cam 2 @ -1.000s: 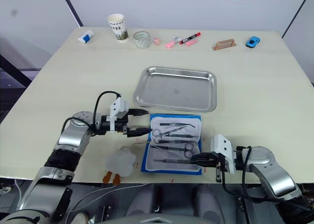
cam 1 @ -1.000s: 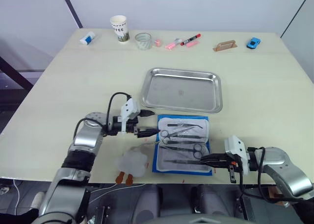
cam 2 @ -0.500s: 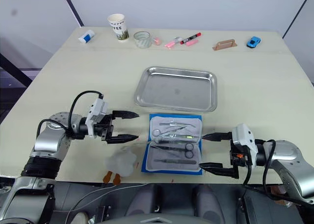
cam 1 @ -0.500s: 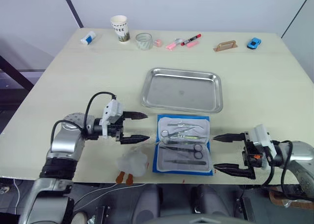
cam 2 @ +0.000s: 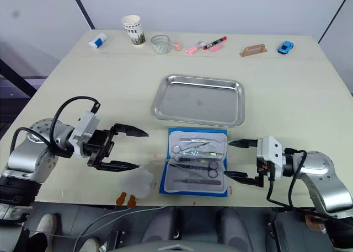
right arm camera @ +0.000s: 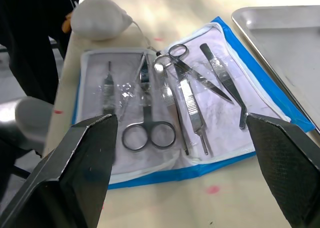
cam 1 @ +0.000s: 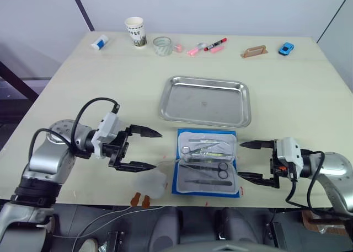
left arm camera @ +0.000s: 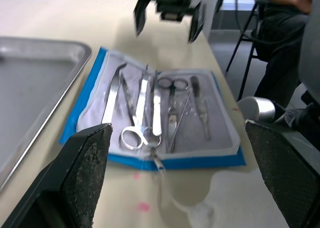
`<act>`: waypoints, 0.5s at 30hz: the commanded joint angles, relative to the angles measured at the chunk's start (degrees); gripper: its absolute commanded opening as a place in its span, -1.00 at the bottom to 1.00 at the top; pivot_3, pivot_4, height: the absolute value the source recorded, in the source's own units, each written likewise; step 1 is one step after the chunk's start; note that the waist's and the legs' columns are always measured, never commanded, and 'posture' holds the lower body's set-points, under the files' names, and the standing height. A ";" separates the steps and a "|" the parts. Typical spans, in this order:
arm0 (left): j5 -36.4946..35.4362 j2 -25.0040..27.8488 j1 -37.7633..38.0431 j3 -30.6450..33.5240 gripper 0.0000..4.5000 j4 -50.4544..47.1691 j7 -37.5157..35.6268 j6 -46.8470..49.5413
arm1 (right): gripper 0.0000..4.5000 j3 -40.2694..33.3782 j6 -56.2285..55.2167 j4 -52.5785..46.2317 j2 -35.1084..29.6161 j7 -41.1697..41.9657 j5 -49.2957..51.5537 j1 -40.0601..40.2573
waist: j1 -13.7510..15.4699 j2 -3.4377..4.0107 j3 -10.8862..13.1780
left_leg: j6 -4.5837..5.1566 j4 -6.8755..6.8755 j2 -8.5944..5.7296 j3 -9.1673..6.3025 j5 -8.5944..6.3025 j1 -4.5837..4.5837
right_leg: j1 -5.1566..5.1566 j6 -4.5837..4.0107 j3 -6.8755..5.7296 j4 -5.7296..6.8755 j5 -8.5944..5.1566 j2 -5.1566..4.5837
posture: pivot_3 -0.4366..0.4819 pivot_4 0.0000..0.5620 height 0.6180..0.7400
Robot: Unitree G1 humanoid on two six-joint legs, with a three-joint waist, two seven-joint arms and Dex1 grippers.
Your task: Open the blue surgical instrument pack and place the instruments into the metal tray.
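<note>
Change: both arms have pulled back from the pack since a moment ago. The left gripper point(cam 1: 138, 149) was right at the pack's left edge and now sits well off to the left. The right gripper point(cam 1: 251, 161) was pinched at the pack's near right corner and is now spread wide beside its right edge.
Left fingers: wide open, holding nothing, pointing toward the pack.
Right fingers: wide open, holding nothing, pointing toward the pack from the other side.
Plush toy: a soft white lump point(cam 1: 148, 183) lies on the table point(cam 1: 99, 86) near the front edge, just left of the pack.
Pack: the blue surgical instrument pack point(cam 1: 206, 161) lies open and flat near the front of the table, between the two grippers, its pale inside facing up.
Instruments: the instruments point(right arm camera: 180, 96) all lie on the pack's lining. There are scissors with ring handles, tweezers and thin straight tools, some crossing each other.
Tray: the metal tray point(cam 1: 205, 101) sits just behind the pack, with nothing in it.
Far edge: a paper cup point(cam 1: 134, 32), a glass point(cam 1: 161, 45), pink and red markers point(cam 1: 205, 46) and a small blue toy car point(cam 1: 285, 48) stand in a row at the back.
</note>
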 commanded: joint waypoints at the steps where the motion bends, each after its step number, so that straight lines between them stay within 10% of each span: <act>1: -2.53 1.55 -1.17 -0.01 1.00 -2.96 -3.09 0.21 | 0.97 1.49 -1.01 0.91 0.84 0.17 -1.06 -2.58 | 0.02 0.03 0.02 | 0.00 0.00 0.00 0.00 0.00 0.00 | 0.00 0.00 0.00 0.00 0.00 0.01 | -0.05 -0.47 0.96; 15: -2.83 1.53 -0.16 1.03 1.00 -5.62 -3.09 0.47 | 0.97 7.73 -1.37 8.45 5.12 -2.07 -6.89 -5.96 | -0.01 0.04 0.03 | 0.00 0.00 0.00 0.02 0.00 -0.01 | -0.04 0.00 0.03 0.01 0.00 0.03 | -0.05 -0.47 0.96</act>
